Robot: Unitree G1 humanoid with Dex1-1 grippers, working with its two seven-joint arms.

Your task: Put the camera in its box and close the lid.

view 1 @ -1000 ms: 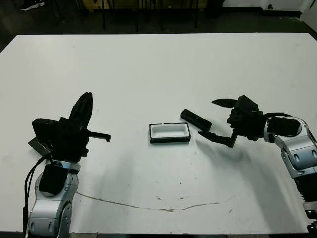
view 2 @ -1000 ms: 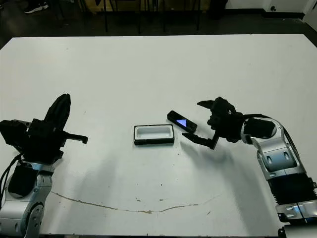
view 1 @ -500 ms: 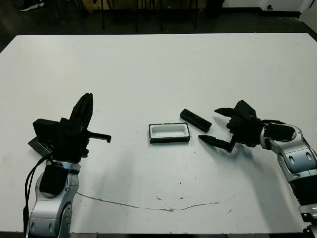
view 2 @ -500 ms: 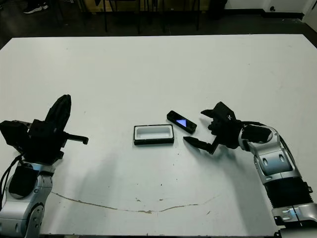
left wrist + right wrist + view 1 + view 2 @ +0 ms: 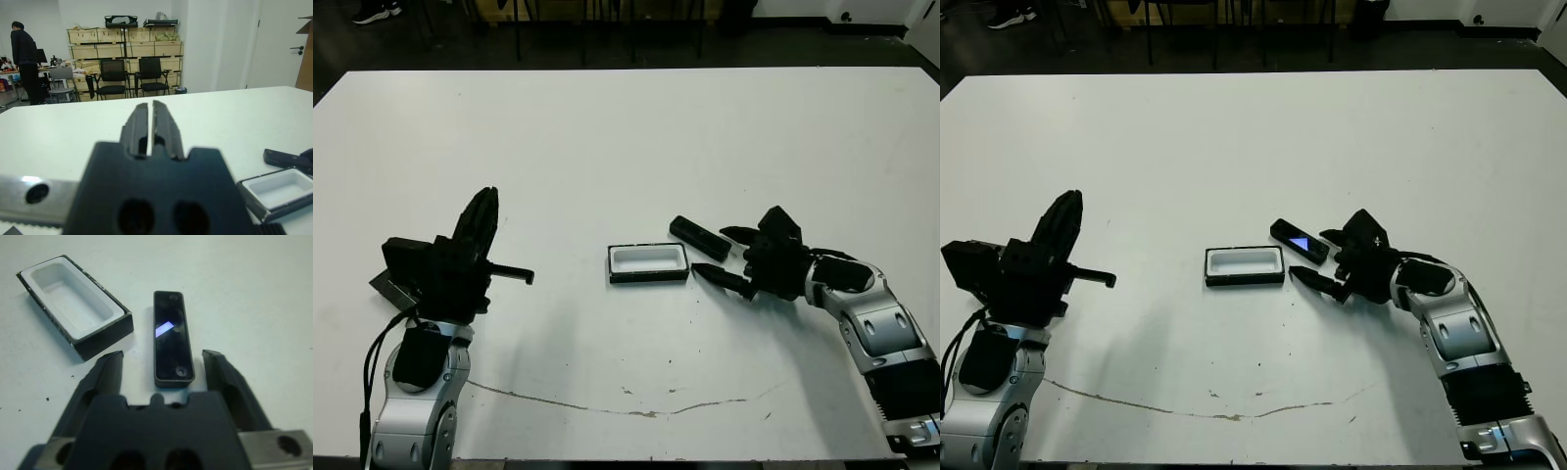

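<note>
The camera (image 5: pixel 699 236), a slim black bar with a pale bluish window, lies flat on the white table just right of its box (image 5: pixel 649 262). The box is a shallow black tray with a white lining, standing open with nothing in it. My right gripper (image 5: pixel 710 251) is open and low at the table, one finger on each side of the camera's (image 5: pixel 171 338) near end, not touching it. My left gripper (image 5: pixel 487 196) is shut on nothing, raised at the left, far from the box. A dark flat corner (image 5: pixel 378 285) peeks from under the left wrist; whether it is the lid I cannot tell.
A thin brown line (image 5: pixel 626 406) runs across the table near its front edge. Beyond the far edge the left wrist view shows black chairs (image 5: pixel 132 76), shelves of boxes and a person (image 5: pixel 24 63) standing at a distance.
My right gripper has moved left and down to the camera, and its open fingers now flank the camera's end. The left arm, box and camera have not moved.
</note>
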